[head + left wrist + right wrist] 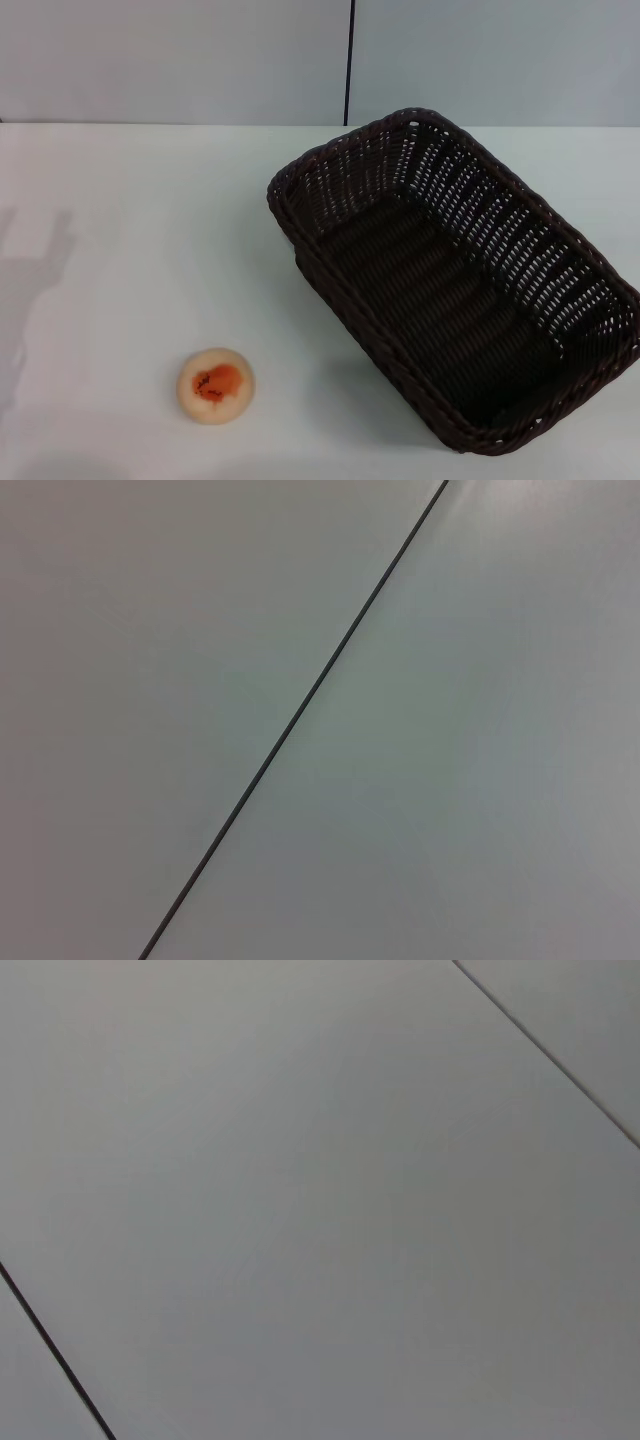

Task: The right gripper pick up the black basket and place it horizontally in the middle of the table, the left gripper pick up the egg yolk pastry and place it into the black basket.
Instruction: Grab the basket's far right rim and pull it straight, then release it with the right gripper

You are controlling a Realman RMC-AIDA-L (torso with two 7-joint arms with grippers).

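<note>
Counter [130,220]: plain white, smooth, reaching back to a pale grey panelled wall [180,60].
Basket [590,285]: large, dark woven, rectangular, with sloped openwork sides and a braided rim; stood upright on the counter at the right, set at a slant to the counter's edge, one corner toward the wall, its near end close to the front edge; nothing lay inside it.
Pastry [215,385]: small, round, pale cream, with an orange-red patch facing up; lay on the counter at the front left, well apart from the basket.
Wall seam [349,60]: thin dark vertical line between panels, behind the basket.
Left fingers: out of sight in every view; state could not be told.
Right fingers: out of sight likewise; state could not be told.
Wrist views: each showed only grey panel surface crossed by thin dark seams [300,710].
</note>
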